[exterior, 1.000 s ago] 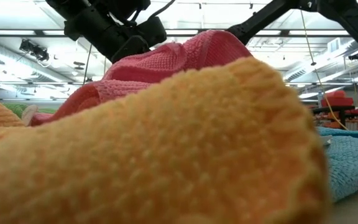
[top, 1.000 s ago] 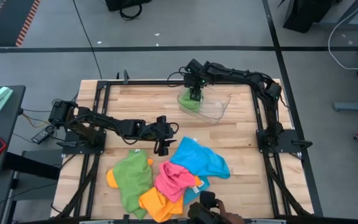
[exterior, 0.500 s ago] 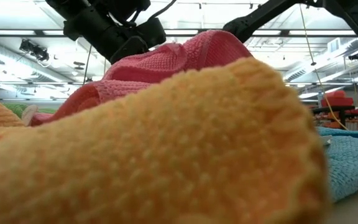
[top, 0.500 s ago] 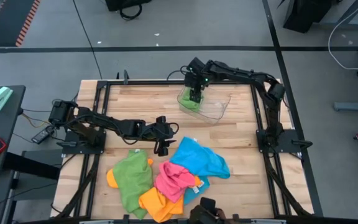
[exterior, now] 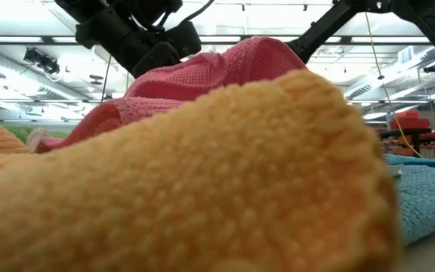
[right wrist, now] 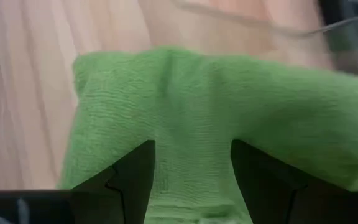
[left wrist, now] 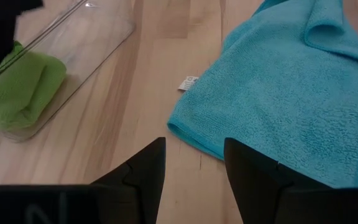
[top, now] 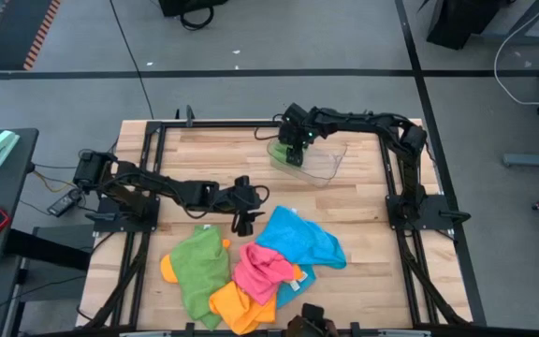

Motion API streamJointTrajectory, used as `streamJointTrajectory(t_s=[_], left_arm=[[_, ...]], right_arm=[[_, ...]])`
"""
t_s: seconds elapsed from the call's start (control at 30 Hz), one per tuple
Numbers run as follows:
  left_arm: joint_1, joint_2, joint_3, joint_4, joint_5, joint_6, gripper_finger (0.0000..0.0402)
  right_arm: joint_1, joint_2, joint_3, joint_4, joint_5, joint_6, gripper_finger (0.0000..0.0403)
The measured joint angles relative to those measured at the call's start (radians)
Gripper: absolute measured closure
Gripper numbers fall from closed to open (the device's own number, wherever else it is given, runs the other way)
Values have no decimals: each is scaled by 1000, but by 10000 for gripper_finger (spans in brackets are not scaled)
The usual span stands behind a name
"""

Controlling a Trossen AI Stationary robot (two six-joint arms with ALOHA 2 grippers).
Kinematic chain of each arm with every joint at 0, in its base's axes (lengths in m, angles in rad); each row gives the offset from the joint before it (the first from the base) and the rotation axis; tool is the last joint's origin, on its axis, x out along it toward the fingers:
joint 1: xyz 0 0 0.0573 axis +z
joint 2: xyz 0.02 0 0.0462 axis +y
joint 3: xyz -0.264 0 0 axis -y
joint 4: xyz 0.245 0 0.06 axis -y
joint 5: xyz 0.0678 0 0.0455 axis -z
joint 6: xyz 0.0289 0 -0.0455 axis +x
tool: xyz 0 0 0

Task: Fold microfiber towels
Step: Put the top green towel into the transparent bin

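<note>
Under my right gripper (right wrist: 191,180), fingers spread, folded green towel (right wrist: 229,118) in clear tray (top: 324,167); left gripper (left wrist: 193,168) spread, blue towel (left wrist: 291,93) just ahead.

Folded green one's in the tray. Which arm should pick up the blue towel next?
Left, probably. The left gripper hangs open right beside the blue towel, whose corner lies just ahead of its fingers. The right gripper is open too, but across the table over the clear tray.

my fingers (right wrist: 132,180): dark, spread apart
green towel (right wrist: 229,112): folded, right under me
under it: wooden table (right wrist: 23,93)
</note>
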Motion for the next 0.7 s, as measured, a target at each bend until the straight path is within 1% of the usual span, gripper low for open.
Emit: streamJointTrajectory(t_s=[0.13, 0.33, 0.53, 0.7], left_arm=[[0, 0, 0, 1, 0, 1, 230], [0, 0, 0, 0, 0, 2, 230], [0, 0, 0, -2, 0, 1, 230], [-1, 0, 0, -5, 0, 1, 230]], right_arm=[[2, 0, -24, 2, -3, -9, 183], [1, -10, 55, -68, 0, 30, 183], [-8, -6, 62, 60, 10, 31, 183], [-29, 2, -7, 120, 22, 35, 183]])
